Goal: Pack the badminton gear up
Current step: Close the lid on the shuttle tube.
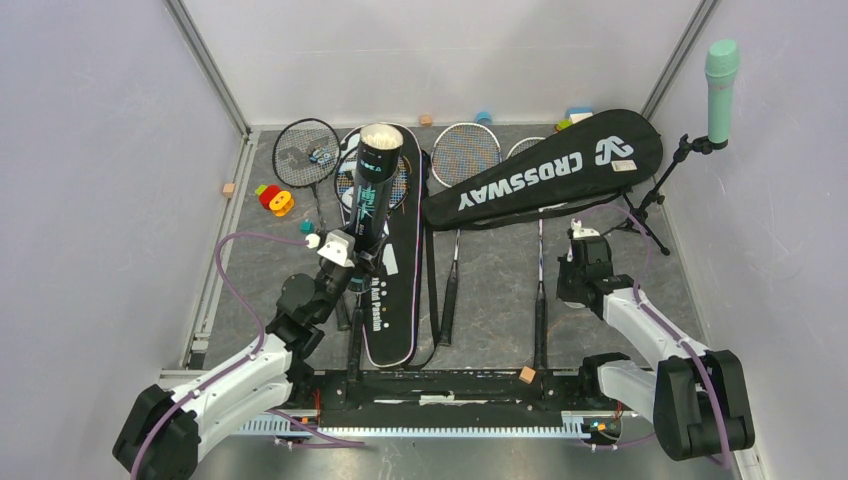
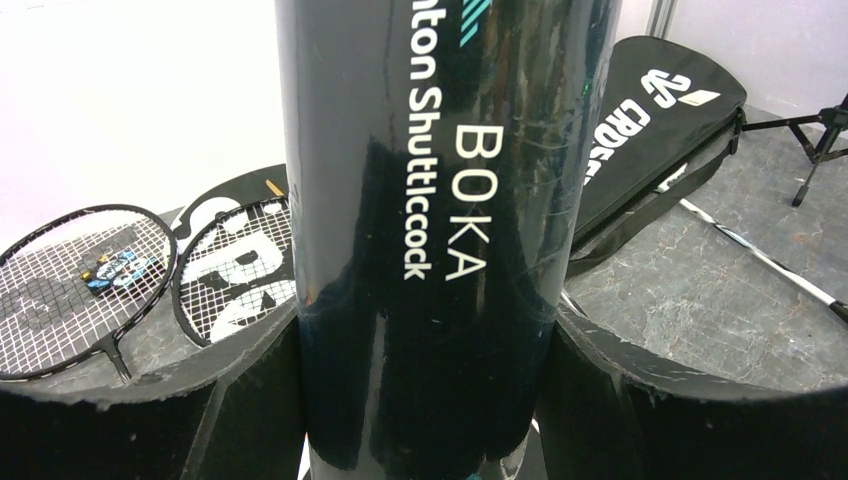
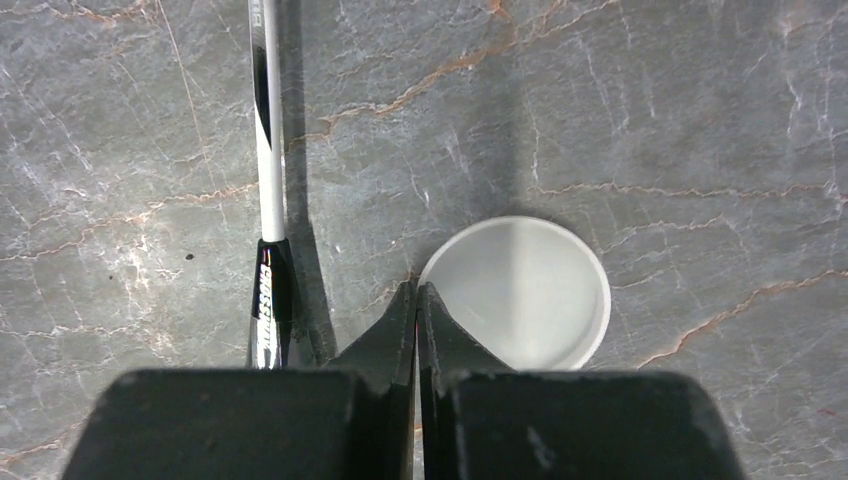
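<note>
My left claw (image 1: 347, 258) was clamped round the lower part of the black tube (image 1: 368, 190). It held the tube roughly upright over the left edge of the SPORT bag (image 1: 395, 310), with the mouth open at the top. My right claw (image 3: 417, 300) was closed, its tips together at the left rim of the pale round lid (image 3: 530, 295). The lid lay flat on the counter (image 3: 650, 120), just beside a racket shaft (image 3: 268, 150). I could not tell whether the tips actually pinched the rim. I judged capping the tube to be the step in hand. To do it well, I would confirm the pinch with a small lift and keep the lid level. I would hold the tube steady and bring the lid down square onto the mouth, steering wide of the CROSSWAY bag (image 1: 540, 175).
</note>
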Robot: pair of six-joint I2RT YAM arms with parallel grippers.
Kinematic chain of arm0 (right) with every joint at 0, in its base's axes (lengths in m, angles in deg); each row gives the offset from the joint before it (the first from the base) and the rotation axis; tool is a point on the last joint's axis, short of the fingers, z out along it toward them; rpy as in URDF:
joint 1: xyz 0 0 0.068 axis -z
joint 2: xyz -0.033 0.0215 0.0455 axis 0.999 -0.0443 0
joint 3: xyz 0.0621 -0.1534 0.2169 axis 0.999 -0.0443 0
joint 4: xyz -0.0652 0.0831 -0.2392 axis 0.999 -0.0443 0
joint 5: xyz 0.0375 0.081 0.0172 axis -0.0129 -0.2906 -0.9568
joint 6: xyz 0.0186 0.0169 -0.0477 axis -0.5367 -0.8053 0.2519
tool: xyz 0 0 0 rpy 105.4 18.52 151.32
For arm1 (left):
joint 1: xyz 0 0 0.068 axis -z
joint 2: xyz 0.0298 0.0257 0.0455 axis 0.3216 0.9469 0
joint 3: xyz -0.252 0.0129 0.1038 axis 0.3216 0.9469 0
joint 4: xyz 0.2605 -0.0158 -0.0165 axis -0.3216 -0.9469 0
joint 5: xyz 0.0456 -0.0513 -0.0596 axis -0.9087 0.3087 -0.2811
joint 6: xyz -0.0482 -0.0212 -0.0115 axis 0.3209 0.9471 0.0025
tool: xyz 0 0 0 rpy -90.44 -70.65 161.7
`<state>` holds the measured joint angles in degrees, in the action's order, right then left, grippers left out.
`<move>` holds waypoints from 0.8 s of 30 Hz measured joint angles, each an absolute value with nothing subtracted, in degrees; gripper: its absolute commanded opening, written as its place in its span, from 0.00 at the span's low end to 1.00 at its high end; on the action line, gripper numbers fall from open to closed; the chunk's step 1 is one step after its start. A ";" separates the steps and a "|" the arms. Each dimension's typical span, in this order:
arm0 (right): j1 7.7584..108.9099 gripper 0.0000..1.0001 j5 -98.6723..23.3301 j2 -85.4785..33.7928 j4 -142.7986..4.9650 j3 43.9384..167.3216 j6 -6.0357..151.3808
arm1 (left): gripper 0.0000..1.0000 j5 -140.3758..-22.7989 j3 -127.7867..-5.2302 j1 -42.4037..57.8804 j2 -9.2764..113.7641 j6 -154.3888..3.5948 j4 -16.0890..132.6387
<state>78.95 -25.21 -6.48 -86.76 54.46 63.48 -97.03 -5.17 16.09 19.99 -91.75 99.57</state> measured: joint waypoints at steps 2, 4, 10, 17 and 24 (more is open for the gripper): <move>78.97 0.00 -25.25 -6.28 -86.82 54.46 63.52 | 0.16 -96.90 -5.17 16.09 20.06 -91.75 99.57; 78.97 0.00 -25.21 -5.36 -87.15 54.53 63.89 | 0.17 -96.70 -5.17 16.09 20.06 -91.75 99.57; 78.97 0.00 -29.10 2.95 -91.30 61.09 67.04 | 0.16 -90.91 -5.19 16.09 19.82 -91.91 98.28; 78.97 0.00 -54.00 10.53 -91.44 77.09 71.15 | 0.15 -69.95 -7.33 16.09 19.25 -96.01 88.42; 78.69 0.00 -80.53 17.44 -80.97 82.05 65.51 | 0.17 -58.36 -9.04 16.09 19.34 -100.39 81.91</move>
<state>78.69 -80.53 17.44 -80.97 82.05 65.51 -58.36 -9.04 16.09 19.34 -100.39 81.91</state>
